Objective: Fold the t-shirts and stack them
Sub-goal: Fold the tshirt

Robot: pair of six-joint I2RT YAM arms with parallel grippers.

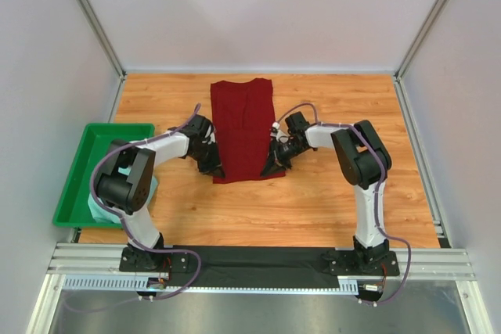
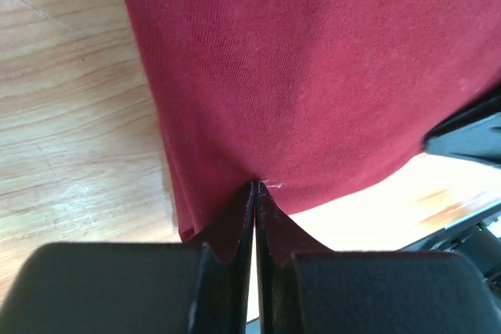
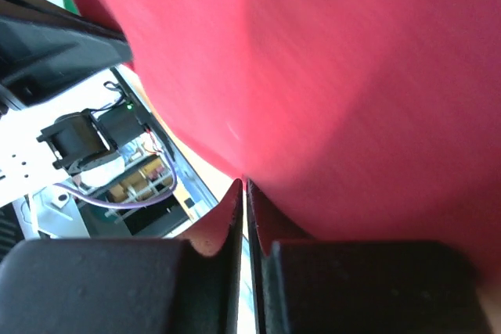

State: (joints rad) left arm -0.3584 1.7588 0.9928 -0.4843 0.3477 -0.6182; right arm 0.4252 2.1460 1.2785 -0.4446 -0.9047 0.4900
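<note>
The maroon t-shirt (image 1: 243,127) lies as a narrow strip mid-table. The left gripper (image 2: 255,189) and right gripper (image 3: 244,185) each pinch its near hem, fingers closed on cloth. The mint t-shirt (image 1: 99,210), at the green tray's (image 1: 74,181) near corner, is mostly hidden behind the left arm.

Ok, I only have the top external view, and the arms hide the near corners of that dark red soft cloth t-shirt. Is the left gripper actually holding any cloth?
Observer: Yes. In the left wrist view the left gripper is shut on the near hem of the dark red t-shirt, close to a corner, and the cloth puckers at its tips.
Operator: And the right one?
Observer: In the right wrist view the right gripper is shut on the hem too, with red cloth at both fingertips.
</note>
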